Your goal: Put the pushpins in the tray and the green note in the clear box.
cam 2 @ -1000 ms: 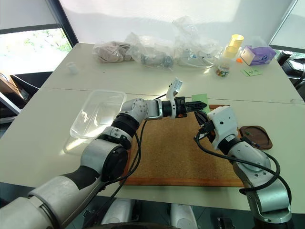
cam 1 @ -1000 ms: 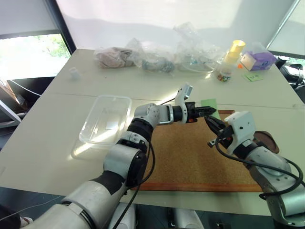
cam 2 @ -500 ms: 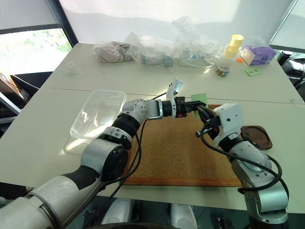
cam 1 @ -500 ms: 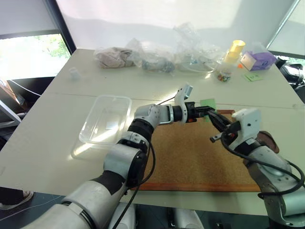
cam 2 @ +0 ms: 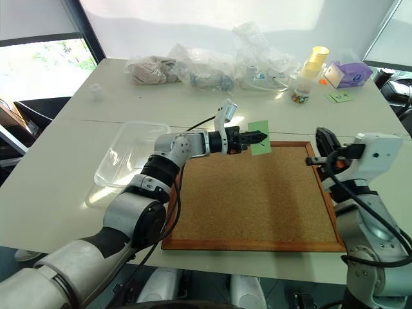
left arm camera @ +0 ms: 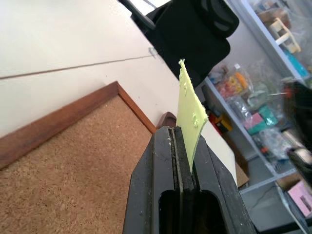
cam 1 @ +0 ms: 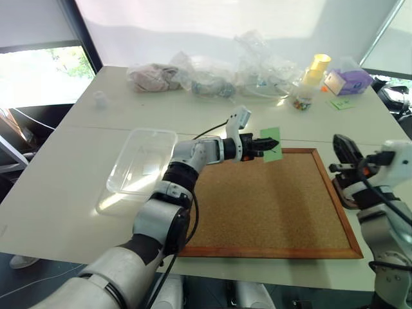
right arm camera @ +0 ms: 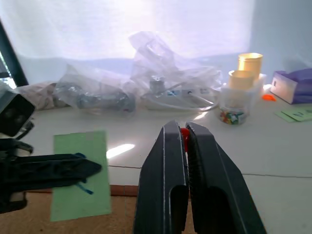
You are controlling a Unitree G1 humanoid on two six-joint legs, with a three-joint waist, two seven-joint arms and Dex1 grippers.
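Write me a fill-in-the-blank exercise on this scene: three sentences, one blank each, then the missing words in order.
1. The left pincer is shut on the ____ note.
2. The note is held above the far edge of the ____.
3. Between the right pincer's shut fingers sits a small ____ pushpin.

Missing words: green; corkboard; red

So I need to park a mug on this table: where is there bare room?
Bare tabletop lies between the clear box and the row of plastic bags, and along the near left edge. The corkboard is bare too. It is crowded at the far right, around the yellow cups and purple box.
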